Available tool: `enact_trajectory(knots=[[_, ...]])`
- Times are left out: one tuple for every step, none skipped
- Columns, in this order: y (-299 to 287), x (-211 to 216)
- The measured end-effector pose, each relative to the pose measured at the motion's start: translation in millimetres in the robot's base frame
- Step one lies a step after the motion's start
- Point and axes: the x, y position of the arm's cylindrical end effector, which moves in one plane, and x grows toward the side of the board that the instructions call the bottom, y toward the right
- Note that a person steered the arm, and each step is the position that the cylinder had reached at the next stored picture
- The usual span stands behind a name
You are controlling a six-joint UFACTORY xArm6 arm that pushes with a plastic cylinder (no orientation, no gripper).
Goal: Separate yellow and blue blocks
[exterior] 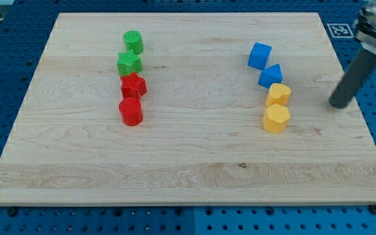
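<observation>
Two blue blocks and two yellow blocks stand in a line at the view's right. A blue cube (260,55) is at the top, then a blue wedge-like block (271,76). It touches a yellow block (279,94), and a yellow hexagonal block (276,119) is just below that. My tip (337,104) is moving low over the board to the right of the yellow blocks, well apart from them.
At the view's left stands a column of a green cylinder (133,42), a green star-like block (129,64), a red star-like block (134,85) and a red cylinder (130,111). The wooden board (194,163) lies on a blue perforated table.
</observation>
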Motion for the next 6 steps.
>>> enact_trajectory(knots=[[-48, -21], [-82, -31], [-99, -31], [-99, -29], [-99, -24], [-98, -6]])
